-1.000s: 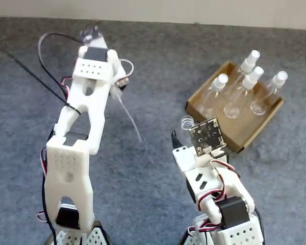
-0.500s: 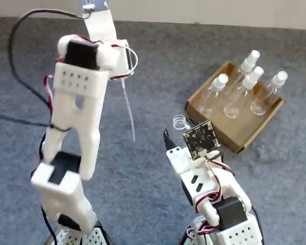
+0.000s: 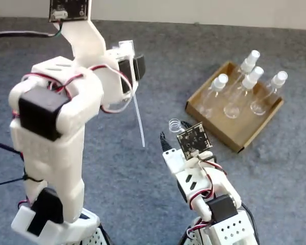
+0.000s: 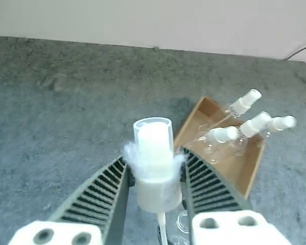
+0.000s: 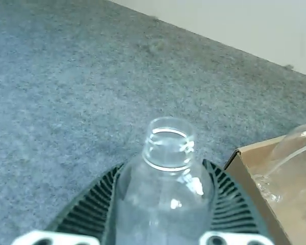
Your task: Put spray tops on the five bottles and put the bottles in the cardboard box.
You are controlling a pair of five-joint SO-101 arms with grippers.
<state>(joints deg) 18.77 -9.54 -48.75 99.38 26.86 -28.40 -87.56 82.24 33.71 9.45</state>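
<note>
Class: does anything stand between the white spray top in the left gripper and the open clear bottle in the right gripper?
Nothing visible does. Bare grey carpet separates the white plastic spray top, dip tube hanging, from the open neck of the clear bottle.

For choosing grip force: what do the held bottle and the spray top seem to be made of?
The bottle: clear and glossy, glass or hard plastic; one sees through it, with bright highlights. The spray top: probably white plastic, frosted collar, clear cap.
</note>
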